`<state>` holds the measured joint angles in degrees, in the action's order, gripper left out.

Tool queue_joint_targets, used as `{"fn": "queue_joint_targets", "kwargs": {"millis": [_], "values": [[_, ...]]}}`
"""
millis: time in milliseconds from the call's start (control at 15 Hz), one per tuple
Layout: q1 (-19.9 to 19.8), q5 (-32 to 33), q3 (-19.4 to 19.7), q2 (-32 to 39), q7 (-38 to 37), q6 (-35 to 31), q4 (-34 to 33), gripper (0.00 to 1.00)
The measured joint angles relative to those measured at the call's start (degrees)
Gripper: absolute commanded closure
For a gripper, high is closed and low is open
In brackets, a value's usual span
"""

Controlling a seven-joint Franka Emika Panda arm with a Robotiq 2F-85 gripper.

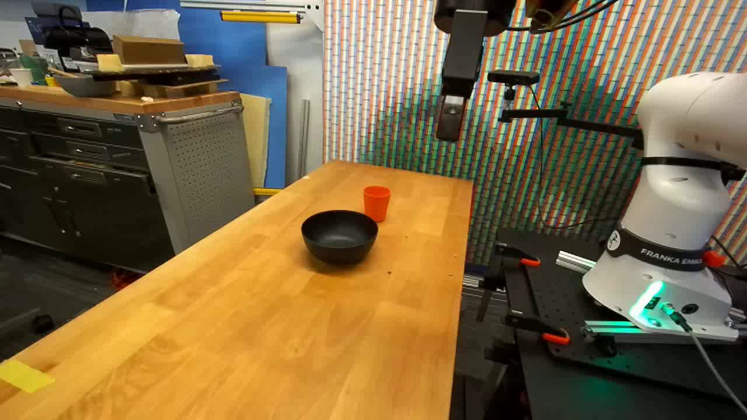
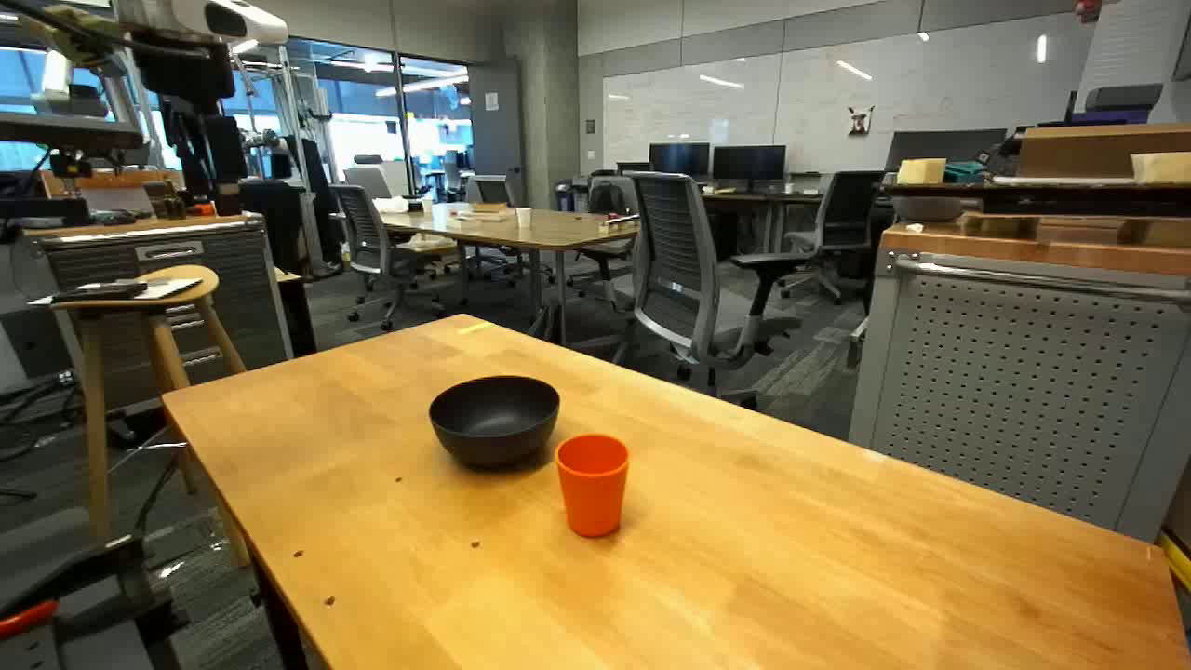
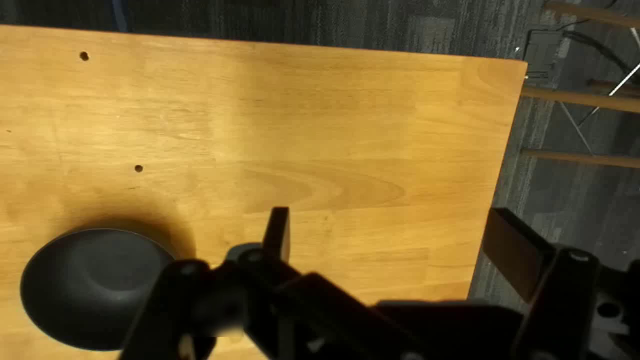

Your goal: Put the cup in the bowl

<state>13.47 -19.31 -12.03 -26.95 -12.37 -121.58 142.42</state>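
Note:
The small orange-red cup [image 1: 377, 205] [image 2: 594, 493] stands upright on the wooden table in both exterior views. It is out of view in the wrist view. The black bowl [image 1: 339, 248] [image 2: 494, 433] sits upright close beside the cup and appears empty. It also shows at the lower left of the wrist view [image 3: 100, 290], partly covered by a gripper finger. My gripper [image 1: 451, 119] hangs high above the table, apart from both things. In the wrist view the gripper [image 3: 391, 225] has its fingers wide apart with nothing between them.
The wooden table [image 1: 262, 326] [image 2: 791, 540] has a yellow tape strip [image 1: 26, 375] near one end. A grey cabinet [image 1: 204, 157] [image 2: 1023, 381] stands beyond one long side. The robot base [image 1: 659, 274] stands beside the opposite side. A chair [image 2: 684, 261] and a stool [image 2: 163, 288] stand around it.

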Motion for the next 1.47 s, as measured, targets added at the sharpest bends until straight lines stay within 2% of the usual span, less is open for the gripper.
{"fn": "queue_joint_targets", "kwargs": {"millis": [800,933,1267,1467], "values": [[-0.6,0.2,0.3,-0.1,0.0,-1.0,-0.6,0.0],[-3.0,1.2,1.9,-0.2,0.1,-4.7,-1.3,0.0],[-11.6,5.2,10.1,-0.2,1.9,-11.3,-5.9,0.0],[-17.5,7.7,13.8,0.0,1.8,-15.4,-6.3,0.0]]}}
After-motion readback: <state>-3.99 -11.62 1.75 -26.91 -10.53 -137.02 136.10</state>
